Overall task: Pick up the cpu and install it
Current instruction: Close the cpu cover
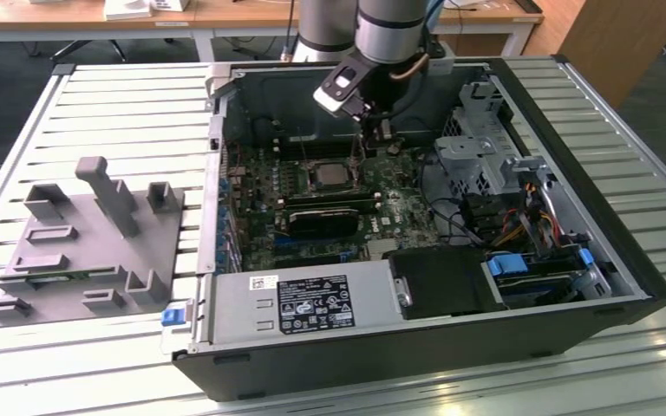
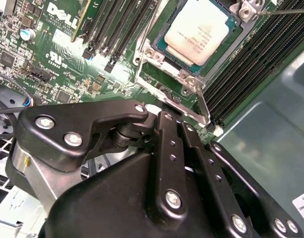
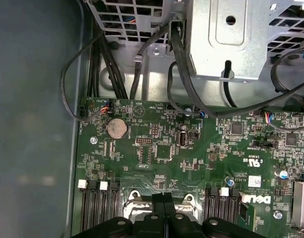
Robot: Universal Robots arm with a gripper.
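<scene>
While the cpu (image 2: 197,29) sits socketed, the closed tool (image 3: 164,197) hovers nearby.

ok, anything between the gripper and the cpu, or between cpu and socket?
Nothing visible. The cpu already lies in the socket, top uncovered; the gripper is close beside the metal frame, nothing between them.

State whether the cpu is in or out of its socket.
In: the cpu lies flat inside the socket on the motherboard.
</scene>
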